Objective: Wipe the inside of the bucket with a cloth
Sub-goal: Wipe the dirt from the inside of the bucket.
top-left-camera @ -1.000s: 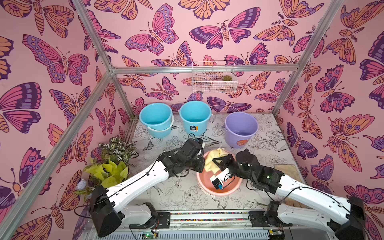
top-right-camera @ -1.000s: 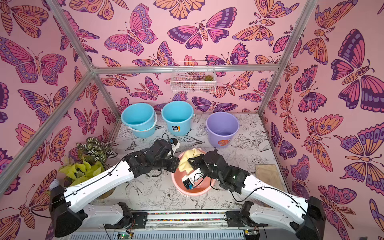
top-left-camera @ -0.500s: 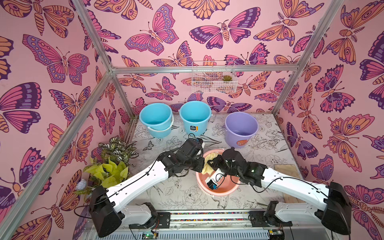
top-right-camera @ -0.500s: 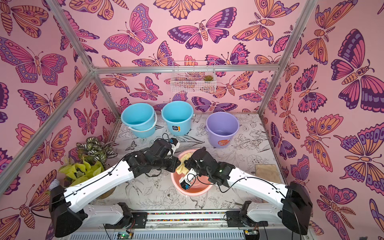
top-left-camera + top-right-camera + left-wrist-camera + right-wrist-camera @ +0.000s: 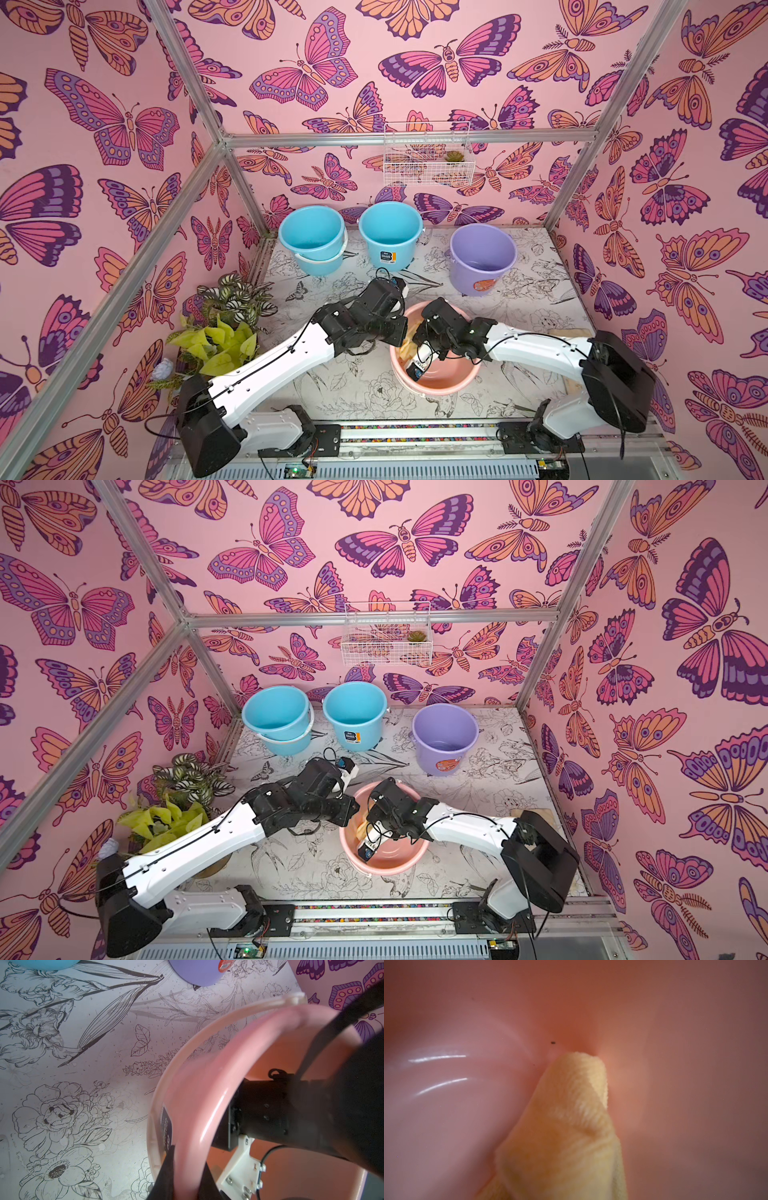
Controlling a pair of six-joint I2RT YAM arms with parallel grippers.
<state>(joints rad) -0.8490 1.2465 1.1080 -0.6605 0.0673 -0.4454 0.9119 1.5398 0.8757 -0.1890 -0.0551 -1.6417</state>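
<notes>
Since a second ago the right arm has dropped into the pink bucket (image 5: 446, 384), pushing the cloth (image 5: 571, 1126) down against the inner wall on the left arm's side. The right claw (image 5: 415, 344), bent down inside, is pressed together on the cloth. The left claw (image 5: 187, 1182) pinches the bucket's rim, its forearm stretched low over the table (image 5: 365, 386). Bare table separates this bucket from the lavender bucket (image 5: 482, 266) behind.

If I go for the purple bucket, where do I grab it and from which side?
The near rim of the lavender bucket, from straight above, I'd say: it stands upright with its mouth open, so one finger can drop inside the wall and the other outside.
</notes>
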